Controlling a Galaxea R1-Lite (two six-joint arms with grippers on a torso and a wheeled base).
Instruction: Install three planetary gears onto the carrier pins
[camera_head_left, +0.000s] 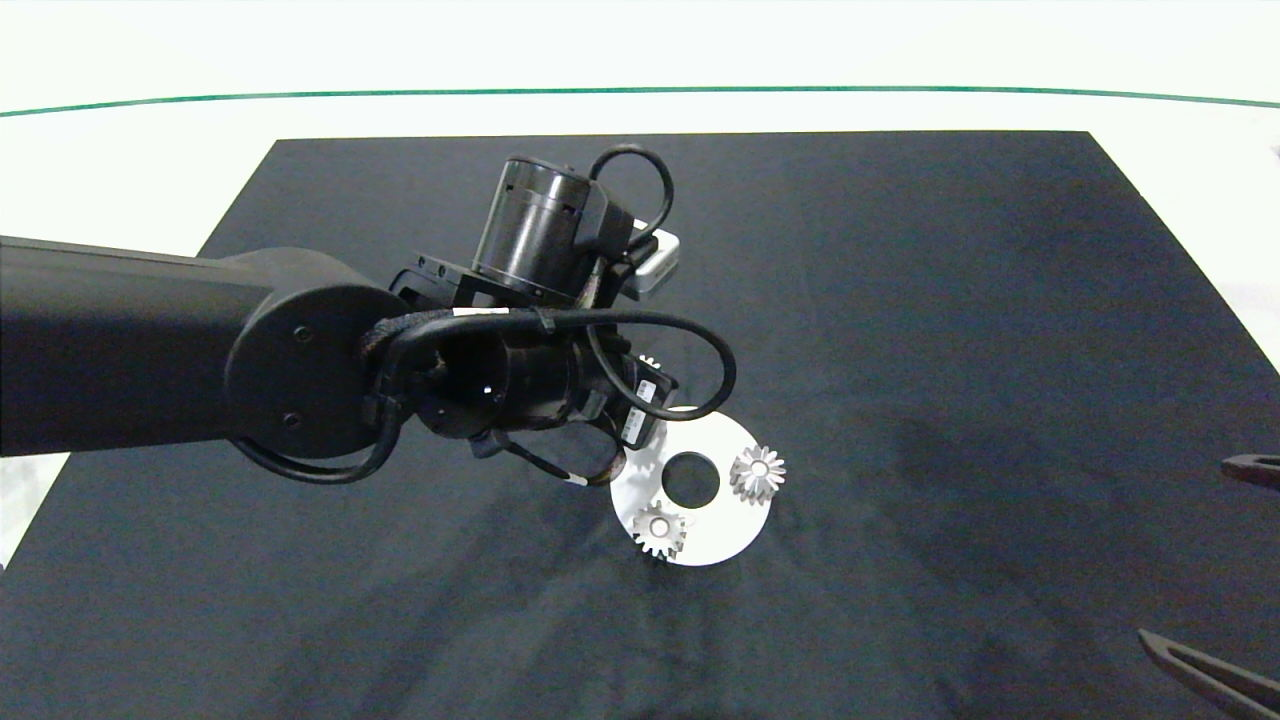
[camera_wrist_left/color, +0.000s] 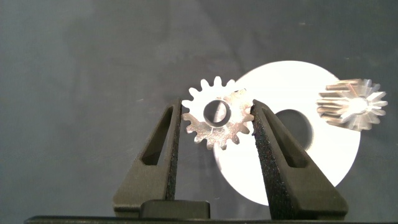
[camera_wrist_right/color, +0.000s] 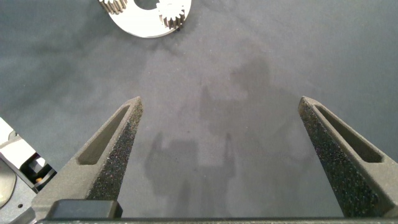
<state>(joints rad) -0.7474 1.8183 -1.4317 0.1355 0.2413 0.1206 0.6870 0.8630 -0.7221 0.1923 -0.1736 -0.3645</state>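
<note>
The white disc (camera_head_left: 715, 530) lies mid-mat with two planetary gears on it, one on its right side (camera_head_left: 757, 473) and one on its near side (camera_head_left: 659, 530). A carrier pin's pale end shows in each gear's centre. My left gripper (camera_wrist_left/color: 216, 111) hovers over the disc's (camera_wrist_left/color: 311, 171) far-left edge, shut on a third planetary gear (camera_wrist_left/color: 217, 118) held flat between the pads. Something pale shows through its centre hole. One mounted gear (camera_wrist_left/color: 352, 104) appears beside it. My right gripper (camera_wrist_right/color: 219, 102) stands open and empty at the mat's near right (camera_head_left: 1185, 550).
A black mat (camera_head_left: 900, 300) covers the white table (camera_head_left: 150, 150). The left arm (camera_head_left: 300, 350) and its cables hide the disc's far-left part in the head view. In the right wrist view the disc (camera_wrist_right/color: 140, 25) lies far off.
</note>
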